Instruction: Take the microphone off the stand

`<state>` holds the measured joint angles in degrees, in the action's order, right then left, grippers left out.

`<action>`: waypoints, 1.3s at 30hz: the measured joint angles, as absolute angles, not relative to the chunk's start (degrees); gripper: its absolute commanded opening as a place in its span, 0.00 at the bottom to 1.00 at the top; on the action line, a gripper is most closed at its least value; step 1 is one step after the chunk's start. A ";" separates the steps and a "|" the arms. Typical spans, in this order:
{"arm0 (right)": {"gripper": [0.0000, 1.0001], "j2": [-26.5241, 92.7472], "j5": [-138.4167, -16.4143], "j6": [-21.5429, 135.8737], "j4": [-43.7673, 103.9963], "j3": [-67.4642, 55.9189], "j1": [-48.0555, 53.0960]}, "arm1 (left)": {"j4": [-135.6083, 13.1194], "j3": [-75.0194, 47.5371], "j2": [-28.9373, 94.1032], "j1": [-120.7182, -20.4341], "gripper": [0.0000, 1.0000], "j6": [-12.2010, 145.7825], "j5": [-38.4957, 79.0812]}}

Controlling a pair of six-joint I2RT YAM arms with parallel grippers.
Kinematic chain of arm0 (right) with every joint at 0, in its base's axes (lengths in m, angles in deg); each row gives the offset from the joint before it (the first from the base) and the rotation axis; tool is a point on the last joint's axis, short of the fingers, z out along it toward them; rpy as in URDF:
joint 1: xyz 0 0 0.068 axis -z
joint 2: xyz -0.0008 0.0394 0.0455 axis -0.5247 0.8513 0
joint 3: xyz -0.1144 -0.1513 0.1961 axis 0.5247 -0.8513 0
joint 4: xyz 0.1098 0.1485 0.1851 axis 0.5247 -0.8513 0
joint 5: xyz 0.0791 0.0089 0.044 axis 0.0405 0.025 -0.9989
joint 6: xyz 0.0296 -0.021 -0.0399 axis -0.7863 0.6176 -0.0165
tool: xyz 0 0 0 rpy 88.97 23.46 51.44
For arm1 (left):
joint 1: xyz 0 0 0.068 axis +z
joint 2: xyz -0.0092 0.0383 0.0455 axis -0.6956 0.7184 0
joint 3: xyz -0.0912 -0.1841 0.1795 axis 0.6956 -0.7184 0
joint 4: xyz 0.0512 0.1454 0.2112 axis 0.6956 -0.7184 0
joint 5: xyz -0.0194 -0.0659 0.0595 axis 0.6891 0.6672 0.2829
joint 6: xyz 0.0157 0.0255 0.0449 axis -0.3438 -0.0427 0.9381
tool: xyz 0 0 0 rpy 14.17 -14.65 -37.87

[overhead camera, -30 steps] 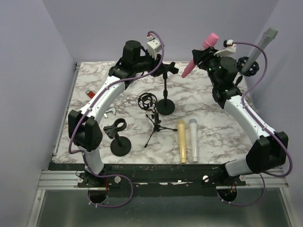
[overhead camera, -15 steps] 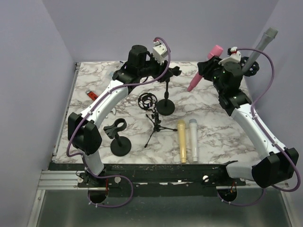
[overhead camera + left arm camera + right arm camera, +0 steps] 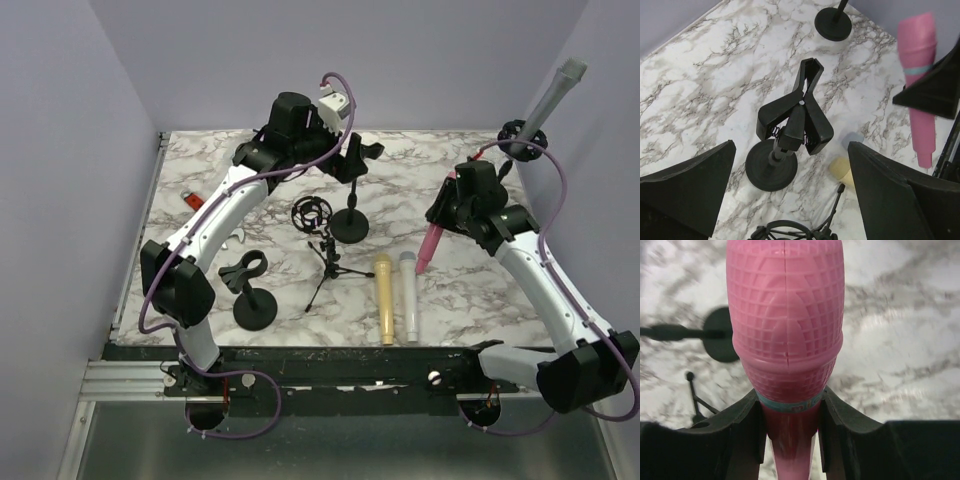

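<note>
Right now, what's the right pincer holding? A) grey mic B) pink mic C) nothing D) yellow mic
B: in the right wrist view the right pincer has a finger pressed on each side of the pink microphone, just below its head.

Soft, even light fell on the white marble-patterned bench (image 3: 410, 160), leaving only faint shadows. In the right wrist view, it was blurred behind the sharp pink grid-textured microphone (image 3: 785, 315).
</note>
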<state>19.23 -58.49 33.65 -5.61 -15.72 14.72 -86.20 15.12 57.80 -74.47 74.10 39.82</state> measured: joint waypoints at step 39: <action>0.24 48.93 -50.88 29.37 -27.81 -25.64 6.37 | -80.10 -12.33 18.72 -74.21 0.99 68.76 28.22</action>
